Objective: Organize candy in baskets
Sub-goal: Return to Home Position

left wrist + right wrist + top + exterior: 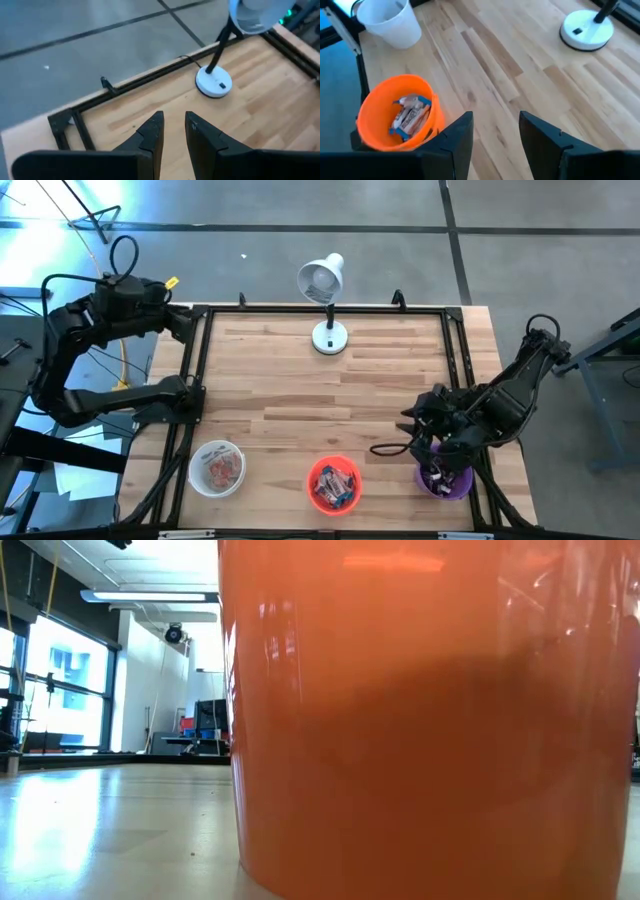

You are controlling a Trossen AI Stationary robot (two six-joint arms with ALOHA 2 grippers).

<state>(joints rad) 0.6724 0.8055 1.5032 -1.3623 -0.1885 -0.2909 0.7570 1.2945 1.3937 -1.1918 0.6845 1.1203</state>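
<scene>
High view, contents by size: pale slatted wooden table with black frame (300,390), no loose candy seen on it. Left arm, dark, folded at the table's far left corner; left hand (173,119) with fingers a little apart, nothing between them. Right arm, dark, reaching in from the right edge; right hand (413,430) above the table just beside the small round purple plastic basket (465,486), its fingers (455,135) apart and empty. White desk lamp with round base (328,335) at the far edge, middle. Three baskets in a row along the near edge: white translucent plastic basket (193,466) left, bright orange plastic basket (310,480) middle, purple one right, partly under the right arm. Small shiny wrapped candy (335,486): reddish pieces in the white, blue and red in the orange, dark ones in the purple. Step judged: sorting complete, return to rest. Next move calls for the right arm to lift clear of the purple rim and fold back to its own edge without tipping that basket
</scene>
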